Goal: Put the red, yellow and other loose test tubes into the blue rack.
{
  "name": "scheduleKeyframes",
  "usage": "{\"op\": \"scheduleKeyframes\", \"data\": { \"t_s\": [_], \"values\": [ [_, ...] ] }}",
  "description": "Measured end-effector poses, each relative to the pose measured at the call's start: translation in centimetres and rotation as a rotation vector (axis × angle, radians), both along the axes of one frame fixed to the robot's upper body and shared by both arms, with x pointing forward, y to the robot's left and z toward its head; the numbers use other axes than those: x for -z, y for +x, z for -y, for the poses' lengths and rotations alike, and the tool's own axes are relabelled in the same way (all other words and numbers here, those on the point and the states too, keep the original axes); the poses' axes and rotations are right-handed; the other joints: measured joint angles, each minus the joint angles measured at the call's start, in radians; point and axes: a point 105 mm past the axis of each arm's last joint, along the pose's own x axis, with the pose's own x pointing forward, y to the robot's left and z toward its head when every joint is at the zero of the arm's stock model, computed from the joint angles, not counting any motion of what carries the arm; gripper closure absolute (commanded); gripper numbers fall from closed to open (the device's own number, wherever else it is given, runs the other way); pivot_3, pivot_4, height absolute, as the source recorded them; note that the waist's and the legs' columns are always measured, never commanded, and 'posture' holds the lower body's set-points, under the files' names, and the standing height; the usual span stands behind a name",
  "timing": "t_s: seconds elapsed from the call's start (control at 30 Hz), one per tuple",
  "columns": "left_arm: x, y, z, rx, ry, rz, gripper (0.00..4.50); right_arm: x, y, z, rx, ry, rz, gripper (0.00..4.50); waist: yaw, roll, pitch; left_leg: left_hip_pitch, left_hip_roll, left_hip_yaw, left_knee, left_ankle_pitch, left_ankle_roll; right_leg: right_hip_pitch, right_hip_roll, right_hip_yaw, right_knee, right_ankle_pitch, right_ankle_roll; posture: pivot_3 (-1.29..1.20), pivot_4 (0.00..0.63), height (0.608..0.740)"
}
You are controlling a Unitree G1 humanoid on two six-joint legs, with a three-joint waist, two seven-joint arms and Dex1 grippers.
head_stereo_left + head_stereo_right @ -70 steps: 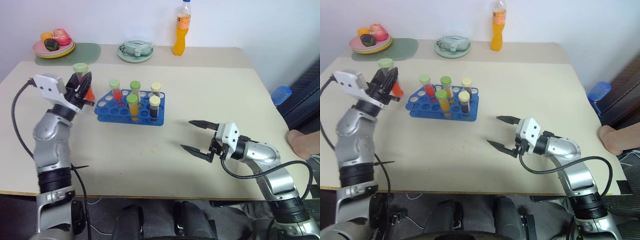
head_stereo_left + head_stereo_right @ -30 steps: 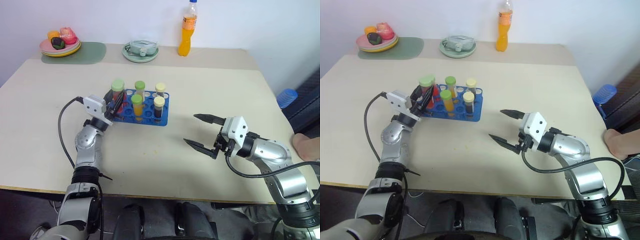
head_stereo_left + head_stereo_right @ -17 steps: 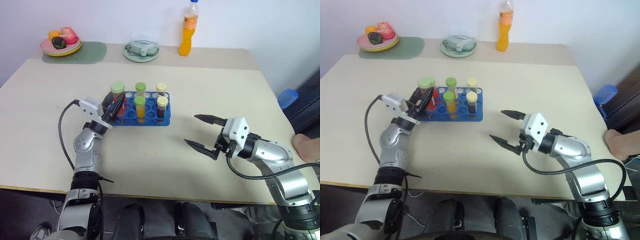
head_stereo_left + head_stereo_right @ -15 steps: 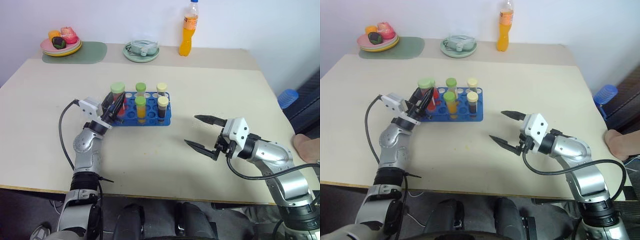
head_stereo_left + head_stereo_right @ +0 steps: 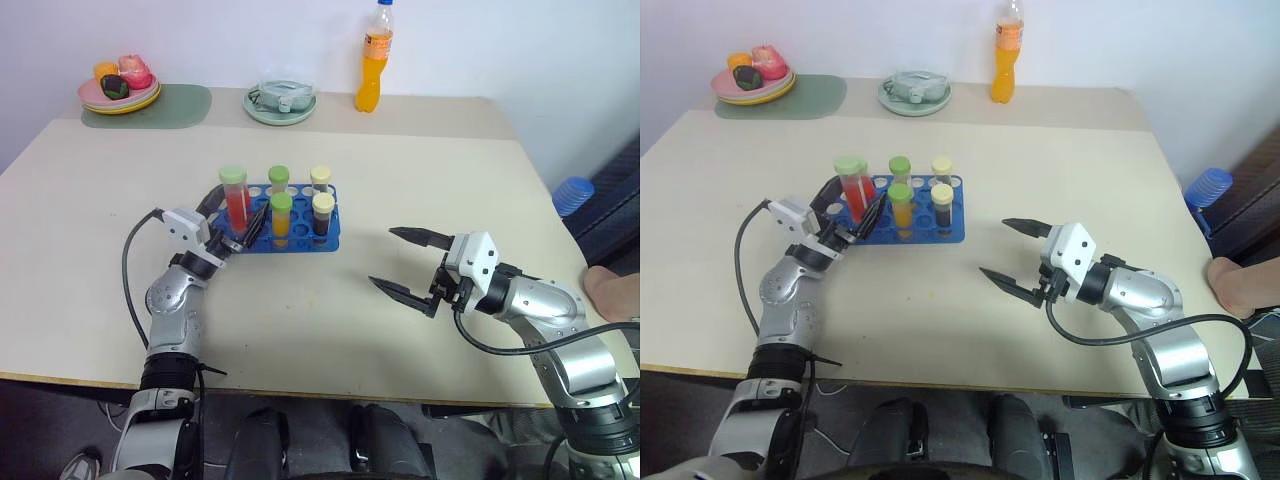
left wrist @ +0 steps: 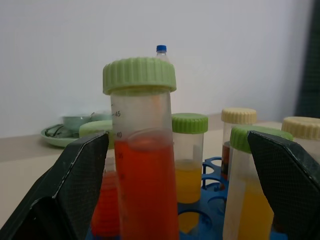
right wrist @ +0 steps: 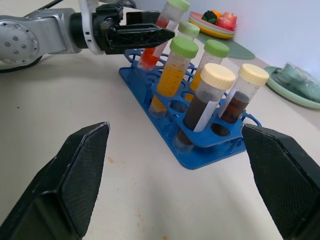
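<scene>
Where it enters the blue rack (image 5: 290,228), the red tube's (image 5: 236,198) base is hidden. The tube is stood upright, cap up, between the spread fingers of the left gripper (image 5: 236,222). The right gripper (image 5: 405,265) is held open.

Right wrist view: blue rack (image 7: 200,145) sits on the beige table (image 7: 75,100), holding six capped tubes. Nearest pair, cream caps, dark brown liquid (image 7: 202,102). Behind them two green-capped yellow-orange tubes (image 7: 172,75). Farthest, a red tube (image 7: 155,47), leaning, between the spread black fingers (image 7: 145,34) of the left gripper (image 7: 141,25). Right gripper's own two fingers (image 7: 82,172) stand wide apart, rack between them. Plate of food (image 7: 217,25) and a pale green dish (image 7: 292,85) beyond.
</scene>
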Motion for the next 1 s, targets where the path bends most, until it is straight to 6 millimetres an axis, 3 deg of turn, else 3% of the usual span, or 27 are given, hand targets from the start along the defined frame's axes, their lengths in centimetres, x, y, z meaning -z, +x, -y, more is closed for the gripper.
{"op": "scheduleKeyframes", "data": {
  "t_s": [0.43, 0.63, 1.0],
  "values": [
    [0.9, -0.9, -0.2, 0.071, 0.083, 0.012, 0.02, 0.0, 0.2, 0.1, -0.001, 0.004, 0.001, 0.19, -0.001, 0.0, 0.0, 0.0, 0.0, 0.0, 0.0, 0.0, 0.0, 0.0, 0.0, 0.0, 0.0, 0.0, 0.0, 0.0, 0.15, 0.74],
    [1.2, -0.7, -1.7, 0.024, 0.025, -0.004, 0.02, 0.0, 0.2, 0.1, -0.001, 0.004, 0.003, 0.19, -0.001, 0.0, 0.0, 0.0, 0.0, 0.0, 0.0, 0.0, 0.0, 0.0, 0.0, 0.0, 0.0, 0.0, 0.0, 0.0, 0.15, 0.74],
    [2.0, -0.6, -2.0, 0.015, 0.02, -0.014, 0.02, 0.0, 0.2, 0.0, 0.0, 0.004, 0.002, 0.19, -0.001, 0.0, 0.0, 0.0, 0.0, 0.0, 0.0, 0.0, 0.001, 0.0, 0.0, 0.0, 0.0, 0.0, 0.0, 0.0, 0.15, 0.74]
  ]
}}
